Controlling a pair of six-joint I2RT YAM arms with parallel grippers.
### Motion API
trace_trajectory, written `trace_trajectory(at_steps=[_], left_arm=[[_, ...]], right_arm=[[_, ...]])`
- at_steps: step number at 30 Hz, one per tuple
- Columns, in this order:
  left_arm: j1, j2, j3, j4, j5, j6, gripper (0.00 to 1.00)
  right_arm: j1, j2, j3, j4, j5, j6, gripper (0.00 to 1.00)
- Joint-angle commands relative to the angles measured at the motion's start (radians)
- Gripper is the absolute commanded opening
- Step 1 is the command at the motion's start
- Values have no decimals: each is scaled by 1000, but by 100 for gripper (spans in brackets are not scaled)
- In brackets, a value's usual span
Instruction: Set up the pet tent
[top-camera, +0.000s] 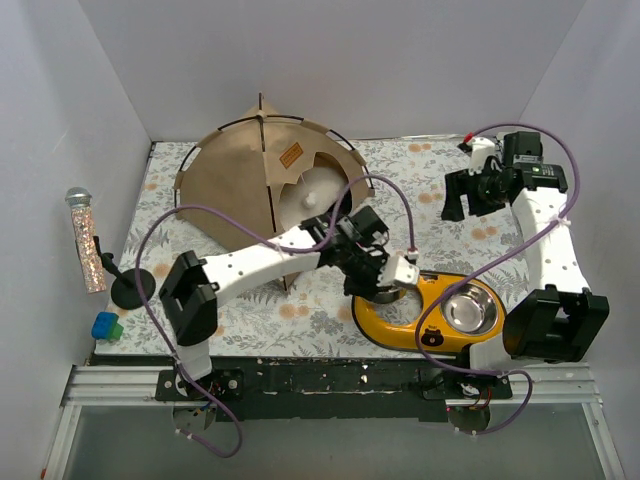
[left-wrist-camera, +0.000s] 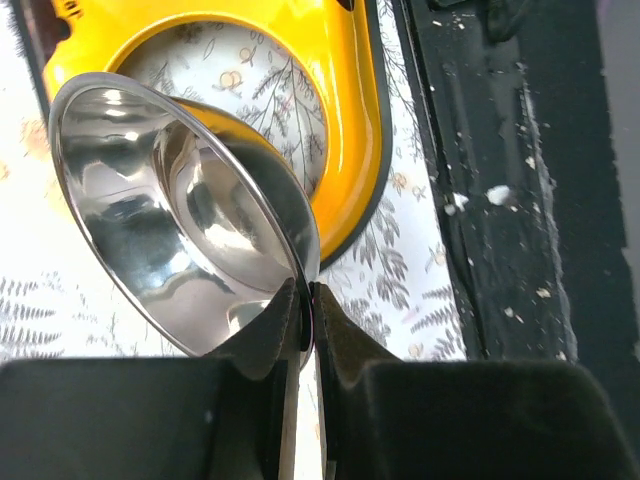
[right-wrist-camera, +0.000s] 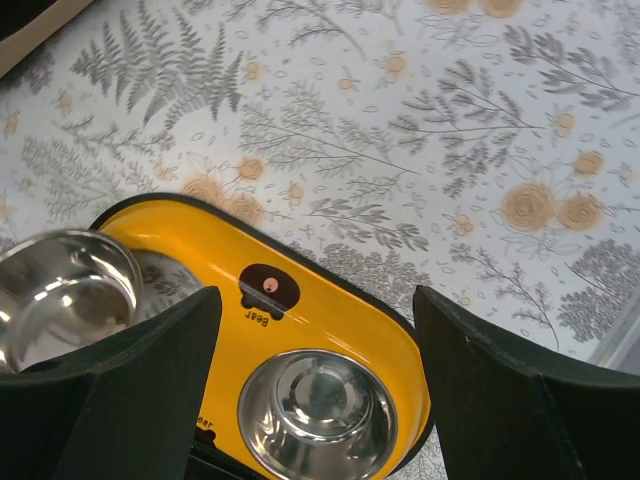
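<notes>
The pet tent is a tan-brown fabric pyramid with thin black rods, standing at the back left of the table. A cream cushion shows in its arched doorway. I cannot make out the pom-pom. My left gripper is in front of the tent, to its right, and is shut on the rim of a steel bowl. It holds the bowl tilted over the empty hole of the yellow bowl stand. My right gripper is open and empty, high above the table at the back right.
The yellow stand lies at the front right with a second steel bowl in its right hole. A glitter tube on a black stand and blue and green blocks sit at the left edge. White walls enclose the table.
</notes>
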Motion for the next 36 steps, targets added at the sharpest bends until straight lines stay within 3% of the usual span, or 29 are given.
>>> trace_trajectory(at_steps=[1,9,10,13,17,21,24,32,36], left_arm=[[-92,46,34,128,-165,9,0],[-162,115,5,155,-245,29,1],[-173,120,-3,158,-259,28,9],[-179,124,-6,157,-276,0,49],[-176,86,-6,148,-239,-18,59],[-118,17,-4,120,-161,-107,60],[21,-53,-55,122,-97,-181,60],[328,-142,-279,16,-320,-79,50],[569,-264,-386,-70,-357,55,48]], right_arm=[[-79,10,58,46,-22,73,85],[-106,-33,12,37,-51,68,85],[-106,-36,10,38,-53,68,85],[-106,-34,19,32,-55,65,85],[-108,-31,18,32,-73,67,85],[-108,-27,35,24,-113,60,85],[-108,-22,44,27,-140,60,85],[-94,39,117,38,-240,68,85],[-59,79,154,47,-298,59,84]])
